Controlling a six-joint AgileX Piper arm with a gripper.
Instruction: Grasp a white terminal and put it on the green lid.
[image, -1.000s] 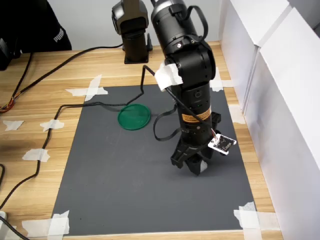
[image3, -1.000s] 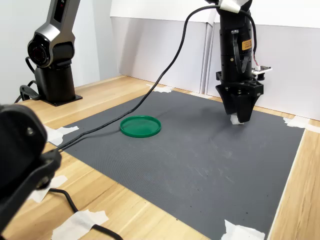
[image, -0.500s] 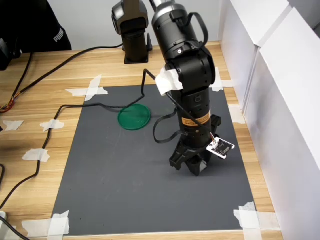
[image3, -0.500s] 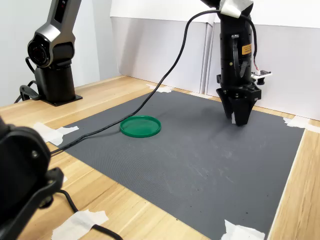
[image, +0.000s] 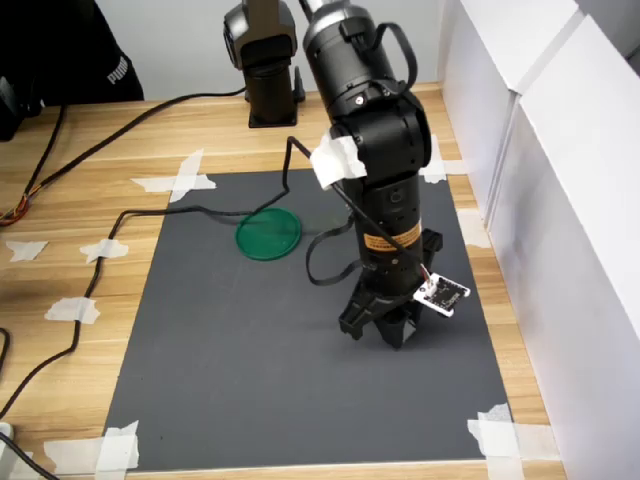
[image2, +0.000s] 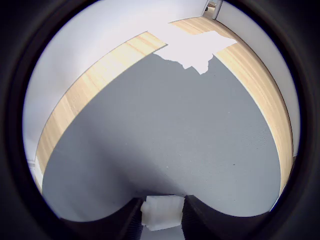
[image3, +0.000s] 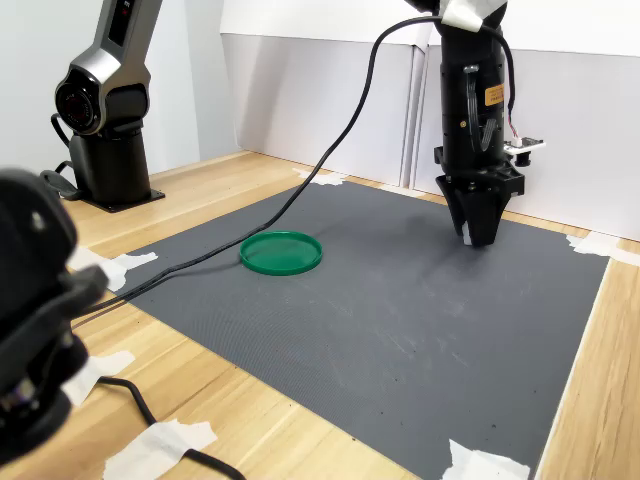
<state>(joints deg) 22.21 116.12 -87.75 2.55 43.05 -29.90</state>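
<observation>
White terminal (image2: 162, 212) half buried between dark fingers (image2: 125, 222) in the wrist view, cut by the frame edge; partly visible in the second exterior view.

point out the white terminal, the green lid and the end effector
white terminal (image2: 162, 212), wrist view, middle of its visible face between the fingers
green lid (image3: 281, 252), second exterior view, centre of the disc
end effector (image3: 478, 237), second exterior view, at the fingertips just above the mat

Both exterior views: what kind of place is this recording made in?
Probably a robotics lab bench: a wooden table with a dark mat taped down at its corners, white partition panels behind it, and a second arm parked beside the working one.
</observation>
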